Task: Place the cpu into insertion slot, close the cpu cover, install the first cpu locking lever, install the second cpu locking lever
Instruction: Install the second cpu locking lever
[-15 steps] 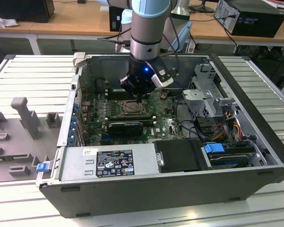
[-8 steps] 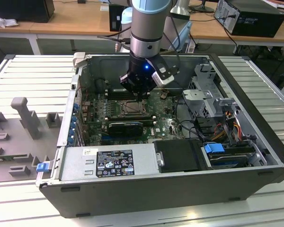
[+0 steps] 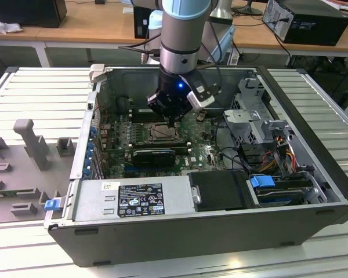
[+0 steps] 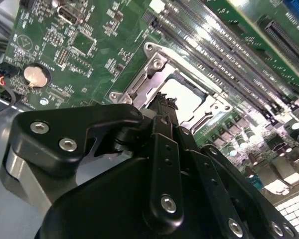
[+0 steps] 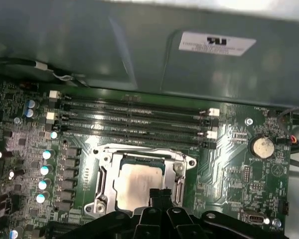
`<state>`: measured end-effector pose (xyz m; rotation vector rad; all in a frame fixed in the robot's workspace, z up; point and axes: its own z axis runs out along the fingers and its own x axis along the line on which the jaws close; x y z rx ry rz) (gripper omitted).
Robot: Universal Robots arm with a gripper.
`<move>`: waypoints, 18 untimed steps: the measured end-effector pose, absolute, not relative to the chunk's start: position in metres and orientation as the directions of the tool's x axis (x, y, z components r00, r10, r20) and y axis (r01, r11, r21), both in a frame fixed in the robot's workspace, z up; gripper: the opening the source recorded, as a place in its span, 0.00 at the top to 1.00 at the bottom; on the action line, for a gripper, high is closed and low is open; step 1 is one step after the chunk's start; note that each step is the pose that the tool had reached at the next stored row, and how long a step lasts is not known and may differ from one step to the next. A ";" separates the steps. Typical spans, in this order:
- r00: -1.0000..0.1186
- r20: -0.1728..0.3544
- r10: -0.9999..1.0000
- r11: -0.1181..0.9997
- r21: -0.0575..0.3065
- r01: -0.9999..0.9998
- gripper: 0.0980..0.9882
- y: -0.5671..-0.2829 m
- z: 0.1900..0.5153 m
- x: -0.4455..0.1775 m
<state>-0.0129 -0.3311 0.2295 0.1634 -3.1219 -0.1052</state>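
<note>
Tool, fingertips pressed together, hovers just above the seated cpu; the cpu cover wants steady, centred pressure.

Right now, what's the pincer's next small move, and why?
Probably ease the pincer down onto the edge of the cpu cover beneath it to begin latching: the cpu sits inside, the cover lies flat around it, and the shut pincer hangs just above.

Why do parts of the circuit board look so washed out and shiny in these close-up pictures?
Glare: in the second wrist view the memory slots and cpu bounce light to white; in the first wrist view the cpu looks evenly lit, pale, and the claw is dark; the exterior view is even.
</note>
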 end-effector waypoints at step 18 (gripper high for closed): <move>-0.994 0.012 -0.105 0.992 0.069 -0.104 0.99 -0.363 0.237 -0.015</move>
